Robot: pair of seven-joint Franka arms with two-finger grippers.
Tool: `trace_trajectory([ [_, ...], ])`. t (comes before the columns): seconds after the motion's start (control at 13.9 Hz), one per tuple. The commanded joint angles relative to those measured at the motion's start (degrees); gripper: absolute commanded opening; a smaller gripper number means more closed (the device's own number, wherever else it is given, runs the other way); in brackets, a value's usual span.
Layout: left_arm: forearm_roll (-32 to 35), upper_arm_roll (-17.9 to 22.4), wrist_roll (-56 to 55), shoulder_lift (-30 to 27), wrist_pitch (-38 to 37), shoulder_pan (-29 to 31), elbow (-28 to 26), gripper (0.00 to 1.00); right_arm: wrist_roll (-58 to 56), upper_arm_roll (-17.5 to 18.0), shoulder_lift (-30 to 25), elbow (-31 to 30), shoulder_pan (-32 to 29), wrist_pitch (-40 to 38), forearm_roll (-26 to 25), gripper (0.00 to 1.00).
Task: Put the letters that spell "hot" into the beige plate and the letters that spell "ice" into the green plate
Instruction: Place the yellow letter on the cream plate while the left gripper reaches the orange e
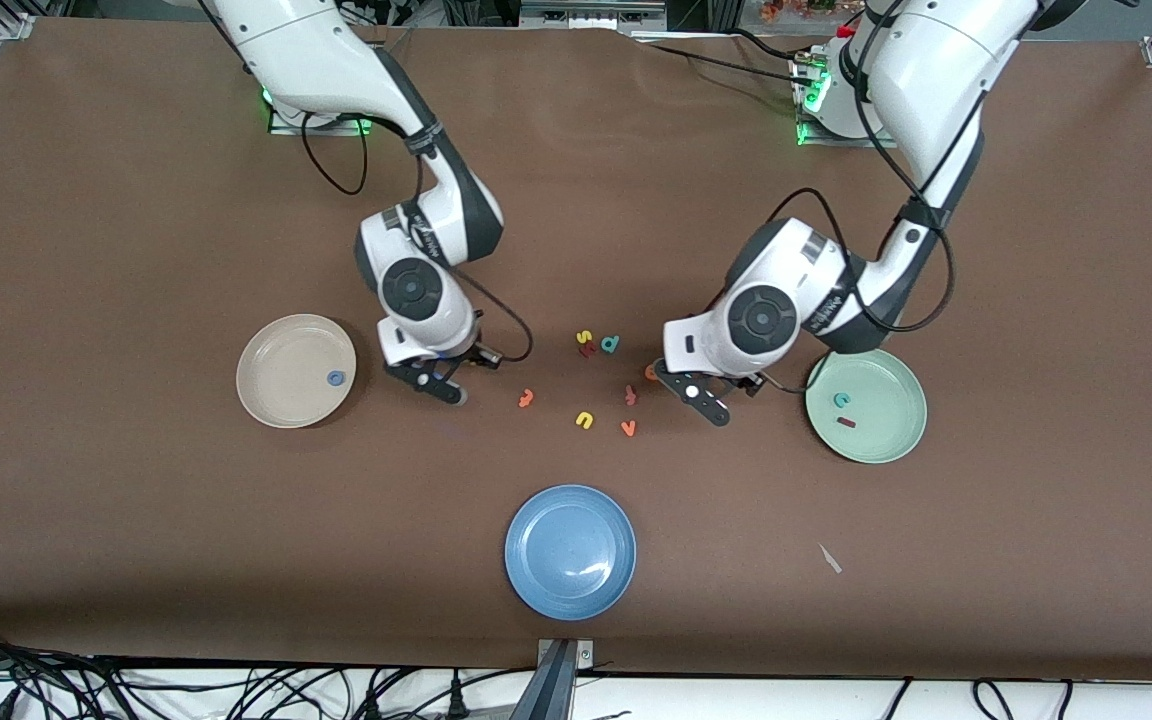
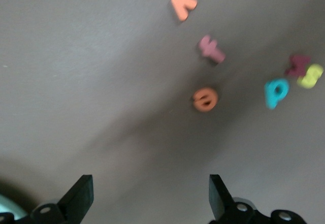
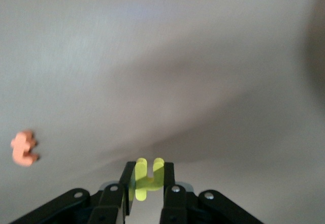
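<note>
Even overhead light; wrist views blurred, shadowed.

"o" (image 1: pixel 335 378) in beige plate (image 1: pixel 276 400); "c" (image 1: pixel 841 400) in green plate (image 1: pixel 886 440)

text: foam letters (image 1: pixel 598 385) s, d, e, v on table | labels: none
</note>
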Motion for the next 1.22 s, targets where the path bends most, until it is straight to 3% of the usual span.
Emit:
trace_trajectory([
  [0.0, -0.91, 0.78, -9.76, 2.07, 4.99, -4.44, 0.35, 1.0, -11.45, -4.43, -3.94, -1.67, -0.37, -5.27, 0.37, 0.0],
  [0.29, 2.34, 1.14, -13.14, 5.32, 12.21, -6.47, -0.01, 1.0, -26.14, -10.68, -13.08, -13.43, -0.37, -2.58, 0.73, 0.0],
  [0.5, 6.81, 1.14, -12.88, 6.28, 12.65, -6.3, -0.01, 0.75, -34.4, -14.02, -15.82, -20.12, -0.37, 2.34, 0.73, 0.0],
  [0.86, 7.62, 1.14, -12.88, 7.78, 14.68, -6.48, -0.18, 0.65, -46.55, -18.51, -16.09, -24.62, -1.5, 8.42, 1.51, 0.02],
  [0.93, 7.62, 1.14, -12.88, 7.96, 14.68, -6.48, -0.27, 0.64, -46.47, -18.51, -15.91, -24.36, -1.69, 8.34, 2.65, 0.09],
  [1.01, 7.62, 1.14, -12.88, 8.22, 14.68, -6.48, -0.36, 0.64, -46.3, -18.16, -15.65, -23.92, -1.69, 7.9, 3.96, 0.5],
  [1.08, 7.62, 1.14, -12.88, 8.23, 14.68, -6.57, -0.36, 0.62, -46.12, -18.07, -15.65, -23.4, -1.69, 7.46, 4.5, 1.0],
  [1.15, 7.62, 1.14, -12.97, 8.23, 14.68, -6.57, -0.36, 0.57, -45.51, -17.73, -15.74, -23.22, -1.6, 6.68, 5.11, 1.0],
])
